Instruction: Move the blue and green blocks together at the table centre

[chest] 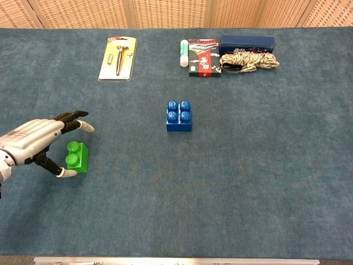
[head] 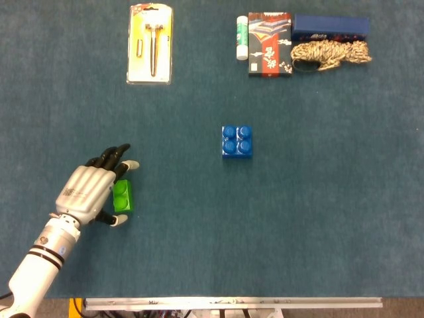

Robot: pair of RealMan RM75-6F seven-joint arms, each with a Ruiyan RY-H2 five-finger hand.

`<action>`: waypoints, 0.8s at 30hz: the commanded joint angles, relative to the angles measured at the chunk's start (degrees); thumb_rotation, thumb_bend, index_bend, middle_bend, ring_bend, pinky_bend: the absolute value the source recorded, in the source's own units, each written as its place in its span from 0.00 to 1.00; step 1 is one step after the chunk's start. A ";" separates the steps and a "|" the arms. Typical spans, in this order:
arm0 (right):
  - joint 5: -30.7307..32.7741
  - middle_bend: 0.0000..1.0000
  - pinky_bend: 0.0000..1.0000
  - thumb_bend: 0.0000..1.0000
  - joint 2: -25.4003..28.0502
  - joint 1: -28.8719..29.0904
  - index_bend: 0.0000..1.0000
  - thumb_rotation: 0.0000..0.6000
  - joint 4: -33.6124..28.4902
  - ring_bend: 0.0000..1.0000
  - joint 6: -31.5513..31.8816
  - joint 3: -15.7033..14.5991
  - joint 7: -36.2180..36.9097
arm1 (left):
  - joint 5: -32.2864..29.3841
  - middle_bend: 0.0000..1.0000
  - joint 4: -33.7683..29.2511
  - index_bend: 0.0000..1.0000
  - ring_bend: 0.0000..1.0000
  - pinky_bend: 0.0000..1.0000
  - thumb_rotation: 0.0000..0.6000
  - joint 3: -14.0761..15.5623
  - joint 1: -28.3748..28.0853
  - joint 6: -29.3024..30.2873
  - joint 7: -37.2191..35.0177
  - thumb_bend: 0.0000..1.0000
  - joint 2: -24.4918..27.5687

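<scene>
Teal table (head: pixel 318 218); one green block (head: pixel 123 197); one blue block (head: pixel 237 141)

The smaller block (chest: pixel 78 157) lies well left of and nearer than the central block (chest: pixel 179 115), beside the robot hand (chest: pixel 34 144).
</scene>
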 commanded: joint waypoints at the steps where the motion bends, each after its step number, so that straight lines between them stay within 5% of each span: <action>1: 0.04 0.15 0.03 0.04 -0.03 0.01 0.27 1.00 -0.01 0.00 -0.02 0.04 -0.01 | -0.28 0.00 0.47 0.18 0.00 0.18 1.00 0.00 -0.10 -0.09 -0.24 0.00 -0.32; 24: 0.13 0.15 0.03 0.04 -0.12 0.08 0.28 1.00 0.02 0.00 -0.37 0.18 -0.09 | -2.50 0.00 4.18 0.18 0.00 0.18 1.00 -0.54 -0.42 1.06 -0.38 0.00 -0.56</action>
